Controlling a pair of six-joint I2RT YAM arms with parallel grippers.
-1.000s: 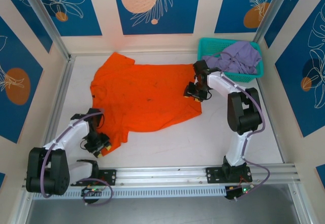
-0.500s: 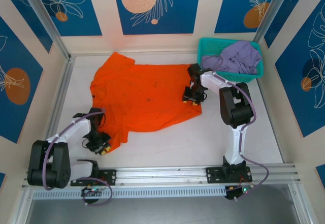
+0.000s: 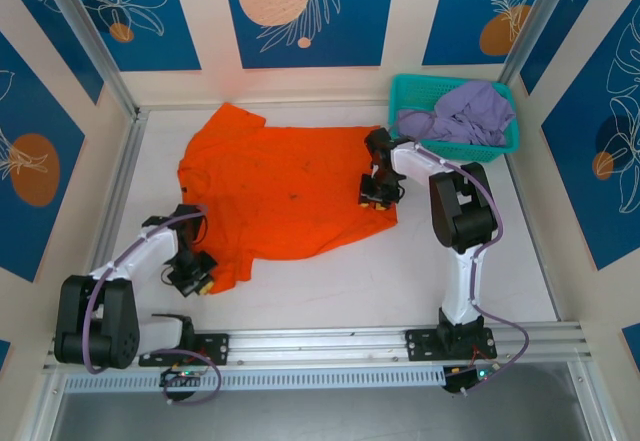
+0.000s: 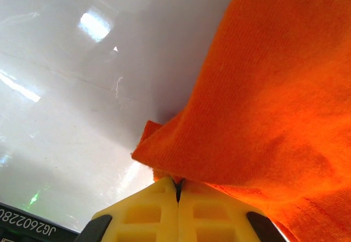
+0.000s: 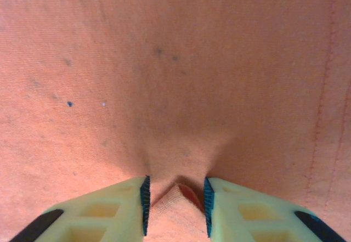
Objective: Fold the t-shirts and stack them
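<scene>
White table (image 3: 330, 281) boxed in by blue wall panels (image 3: 305, 11) printed with pale leaves and orange discs, with a slotted metal rail (image 3: 330, 346) along the 6 o'clock edge.

Spread flat over the middle of the table, reaching from 9 o'clock round to 1 o'clock: orange t-shirt (image 3: 290, 196), faintly speckled dark, one sleeve pointing to 11 o'clock, hem corner down at 7 o'clock.

At the 1 o'clock corner, well apart from the left arm: teal mesh basket (image 3: 404, 96), with the lavender t-shirt (image 3: 460, 111) heaped inside, crumpled and spilling over the rim.

Left gripper (image 3: 192, 279) down at 7 o'clock on the shirt's near corner. Seen from the left wrist: left gripper (image 4: 177, 190) clamped tight, yellow fingers (image 4: 142, 214) pressed together with no gap, a bunched edge of orange cloth (image 4: 263, 99) caught at the tips and lifted just off the glossy table (image 4: 82, 88).

Right gripper (image 3: 375, 196) at 2 o'clock, on the shirt's right edge, just beside the basket's near corner. Seen from the right wrist: right gripper (image 5: 175, 201) pressed onto the cloth (image 5: 175, 61), jaws narrowed onto a small raised fold, blue-edged pads (image 5: 145, 204) touching it on both sides, wrinkles fanning out toward 12 o'clock, a seam line running down at 3 o'clock.
</scene>
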